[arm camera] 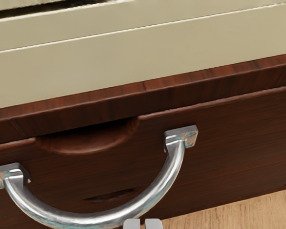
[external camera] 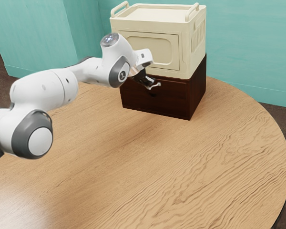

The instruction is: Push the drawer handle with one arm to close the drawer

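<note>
My gripper (external camera: 154,85) is in front of the dark brown wooden drawer unit (external camera: 174,101) in the exterior view, having reached it from that view's left, with the white arm (external camera: 45,90) bent behind me. My two fingers (arm camera: 154,224) are drawn nearly together, a thin gap between their pale tips, and I have nothing clasped in that gap. The tips overlap the lower curve of the silver bow handle (arm camera: 171,174) in my wrist view; whether I touch the metal I cannot tell. The handle's two mounts are fixed to the drawer front (arm camera: 238,143), one to either side of a scooped recess (arm camera: 93,140) in its upper edge. That front lies close beneath the unit's top board (arm camera: 219,78), and I see no wide opening there. On the unit stands a cream storage box (external camera: 193,52), with a carrying handle (external camera: 119,8) at each side of its top and a panel (external camera: 155,47) on its face. The unit rests on the round wooden table (external camera: 148,157), near the teal wall (external camera: 248,47)
</note>
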Robot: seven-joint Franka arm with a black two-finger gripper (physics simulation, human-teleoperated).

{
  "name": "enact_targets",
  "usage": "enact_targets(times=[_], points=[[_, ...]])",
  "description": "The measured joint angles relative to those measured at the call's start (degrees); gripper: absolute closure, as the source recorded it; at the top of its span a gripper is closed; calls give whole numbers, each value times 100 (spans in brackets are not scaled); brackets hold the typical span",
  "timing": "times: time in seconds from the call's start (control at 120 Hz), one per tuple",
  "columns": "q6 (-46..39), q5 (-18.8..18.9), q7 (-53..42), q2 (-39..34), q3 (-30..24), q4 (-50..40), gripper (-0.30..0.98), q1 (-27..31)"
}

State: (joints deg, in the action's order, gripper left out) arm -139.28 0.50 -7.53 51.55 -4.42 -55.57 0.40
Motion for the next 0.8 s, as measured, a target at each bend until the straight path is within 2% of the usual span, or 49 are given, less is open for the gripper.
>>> enact_targets(times=[0.133, 0.167, 0.267, 0.333, 0.408, 0.458, 0.508, 0.642, 0.8], points=[[-26, -1, -60, 32, -68, 68, 79, 20], [-57, -87, -69, -236, -19, -413, 79, -14], [-412, -691, -66, -1944, 527, -3068, 79, -456], [-493, -915, 10, -3743, 610, -5078, 77, -544], [94, -1051, 126, -5231, 647, -6061, 62, -561], [570, -1100, 286, -5879, 631, -6340, 51, -534], [1035, -1131, 452, -6226, 620, -6469, 40, -552], [1926, -996, 837, -6611, 616, -6569, 21, -558], [2621, -694, 1199, -6747, 595, -6524, 10, -584]])
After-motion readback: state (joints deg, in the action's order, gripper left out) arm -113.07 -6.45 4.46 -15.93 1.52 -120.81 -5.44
